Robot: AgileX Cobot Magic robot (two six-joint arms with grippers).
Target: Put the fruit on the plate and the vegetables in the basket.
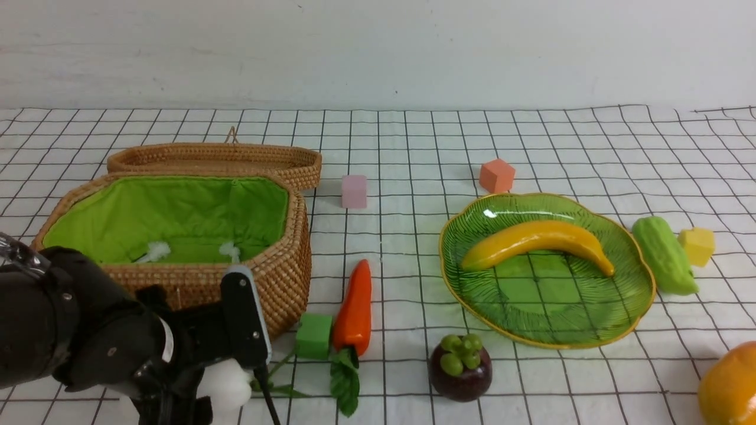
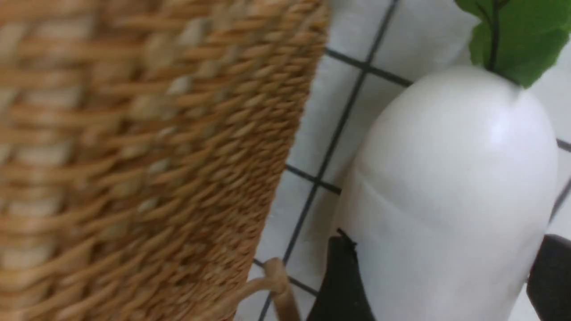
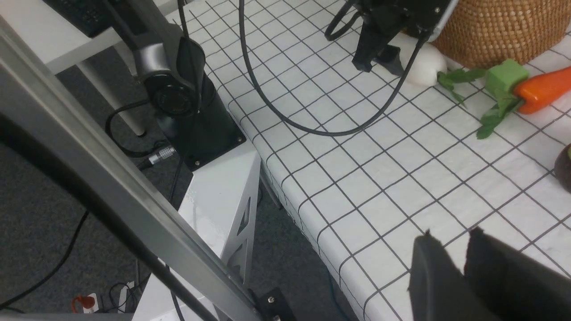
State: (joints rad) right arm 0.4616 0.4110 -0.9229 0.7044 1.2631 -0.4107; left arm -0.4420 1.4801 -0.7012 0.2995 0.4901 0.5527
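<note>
My left gripper is shut on the white radish, one finger on each flank, low by the front wall of the open wicker basket. The radish's green leaves trail towards the orange carrot. A yellow banana lies on the green plate. The purple mangosteen sits in front of the plate, the bumpy green gourd to its right, and the orange mango at the lower right edge. My right gripper hangs part open and empty over the table's near edge.
Foam cubes lie about: green beside the carrot, pink, orange behind the plate, yellow by the gourd. The basket's lid lies open behind it. A black cable loops across the cloth.
</note>
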